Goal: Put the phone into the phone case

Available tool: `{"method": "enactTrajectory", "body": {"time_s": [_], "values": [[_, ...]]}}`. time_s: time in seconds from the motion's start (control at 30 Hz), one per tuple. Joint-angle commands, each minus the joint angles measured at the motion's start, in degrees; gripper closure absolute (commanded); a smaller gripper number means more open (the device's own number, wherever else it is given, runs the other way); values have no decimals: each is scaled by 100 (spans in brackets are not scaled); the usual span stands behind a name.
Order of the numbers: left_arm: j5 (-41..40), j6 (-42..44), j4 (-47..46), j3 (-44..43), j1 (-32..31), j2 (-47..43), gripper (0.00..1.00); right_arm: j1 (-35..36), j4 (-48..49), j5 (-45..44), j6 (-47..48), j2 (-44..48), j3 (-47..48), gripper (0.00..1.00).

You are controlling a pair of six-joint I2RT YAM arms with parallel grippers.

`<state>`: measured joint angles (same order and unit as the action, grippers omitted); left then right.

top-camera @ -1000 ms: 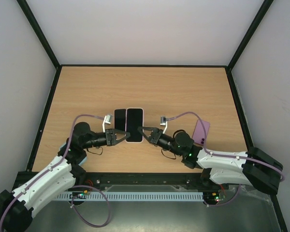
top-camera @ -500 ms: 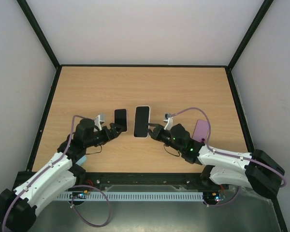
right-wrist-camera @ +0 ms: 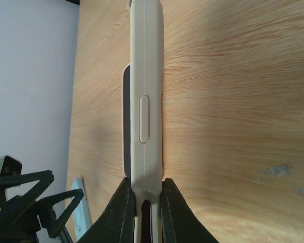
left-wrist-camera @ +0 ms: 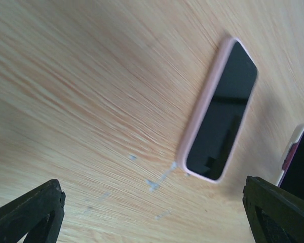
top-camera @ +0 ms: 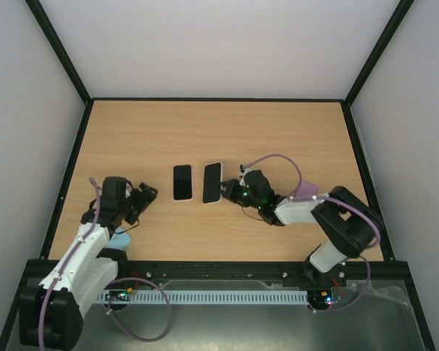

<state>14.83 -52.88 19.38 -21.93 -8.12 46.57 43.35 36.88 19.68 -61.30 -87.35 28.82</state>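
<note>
Phone: black, pink-rimmed phone (top-camera: 181, 182) flat on wooden tabletop (top-camera: 263, 131).
Right gripper (top-camera: 230, 193): pinches white phone case (top-camera: 212, 183) on edge, just right of phone.
Left gripper (top-camera: 145, 194): wide, empty, left of phone.
Nearby: purple slab (top-camera: 305, 194), farther right.
Right wrist only: case's side button (right-wrist-camera: 145, 119).

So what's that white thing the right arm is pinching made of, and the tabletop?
White case: probably matte plastic or silicone, judging by its dull surface and moulded side button. Tabletop: wood or wood-look laminate, smooth with a faint sheen; pale streaky grain shows.
</note>
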Motion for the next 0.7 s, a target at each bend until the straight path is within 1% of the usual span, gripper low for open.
{"method": "enactTrajectory", "body": {"time_s": [0.0,0.17,0.2,0.33,0.5,0.67], "values": [[-114,181,635,-159,596,-42,4,-271,1187,720,-272,-627,437,94],[-259,354,1095,-280,1269,12,4,-361,1229,956,-234,-1349,882,92],[-403,275,1228,-322,1348,30,4,-363,1216,966,-227,-1464,959,91],[-1493,-166,1951,-649,1535,216,5,-393,1187,935,-242,-1766,1089,88],[-2070,-477,2439,-991,1693,734,3,-450,976,862,-209,-1878,1122,83],[-2366,-670,2510,-985,1987,915,2,-466,409,637,3,-1711,1145,73]]}}
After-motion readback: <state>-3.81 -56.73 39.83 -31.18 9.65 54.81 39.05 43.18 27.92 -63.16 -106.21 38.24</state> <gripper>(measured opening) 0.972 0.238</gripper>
